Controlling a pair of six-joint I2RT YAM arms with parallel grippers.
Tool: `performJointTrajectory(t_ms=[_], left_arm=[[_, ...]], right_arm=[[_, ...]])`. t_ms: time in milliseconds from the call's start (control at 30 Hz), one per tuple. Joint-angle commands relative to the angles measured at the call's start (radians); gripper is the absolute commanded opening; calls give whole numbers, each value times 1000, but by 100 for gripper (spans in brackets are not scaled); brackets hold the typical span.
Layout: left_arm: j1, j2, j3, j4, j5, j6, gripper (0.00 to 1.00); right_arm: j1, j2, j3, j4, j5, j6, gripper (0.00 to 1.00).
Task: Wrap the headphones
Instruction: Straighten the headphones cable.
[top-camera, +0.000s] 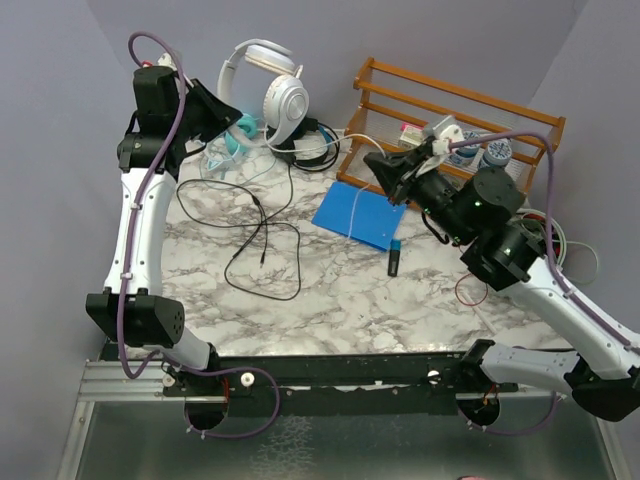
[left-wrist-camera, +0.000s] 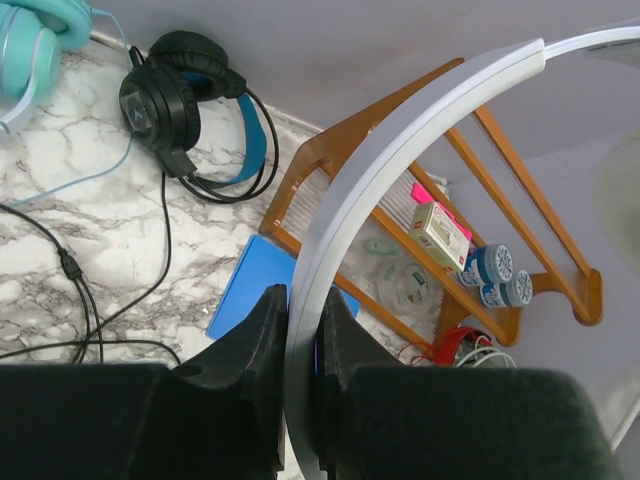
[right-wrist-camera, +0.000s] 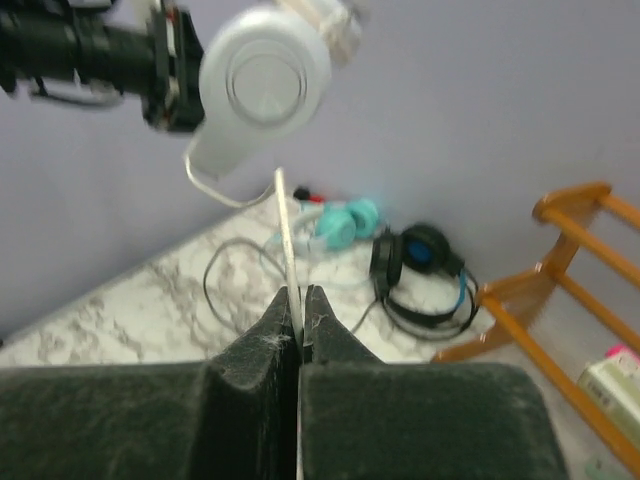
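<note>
You've got the marbled table (top-camera: 330, 290) spread out below and the wooden rack (top-camera: 455, 100) along its far right edge, and the action is up in the air above the back middle of the table. Your left gripper (left-wrist-camera: 303, 330) is clamped on the headband of the white headset (top-camera: 285, 100), lifting it off the surface, which I'd judge leaves its lead free to hang and be gathered. The earcup (right-wrist-camera: 265, 85) shows round and pale in the right wrist view, though blurred. Down at the back, the black headset with blue accents (left-wrist-camera: 185, 110) lies flat just beside the rack's left end, and the teal headset (left-wrist-camera: 30, 40) sits further left, cut off by the frame edge, so its shape is hard to read. A blue pad (top-camera: 360, 215) lies in front of the rack. Your right gripper (right-wrist-camera: 301, 320) has its fingers pressed together, pinching the thin white cable (right-wrist-camera: 288, 230) that drops from the earcup, probably to draw it taut for a first loop. A loose black cable (top-camera: 265, 235) snakes over the marble; I can't tell which headset it belongs to. A small dark marker (top-camera: 395, 260) lies near the pad. The white cable's plug end is hidden.
</note>
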Motion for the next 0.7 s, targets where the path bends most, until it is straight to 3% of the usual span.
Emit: performJointTrajectory(t_ms=[0,133,367,467,667], left_arm=[[-1,-59,-52,88,42,-51,0],[-10,-74,-92,107,55,-59,0],[-55,-91,-139,124,38,-53,0],[-86,-93,-146,124,29,-42,0],[-144,-116,-192,123,-7,-30,0]], right_arm=[[3,38,-156,-152,-39,51,7],[3,49,-323,-100,-124,137,17],[3,-11,-596,120,-196,162,69],[2,3,-644,200,-196,163,87],[3,76,-707,492,-323,175,94]])
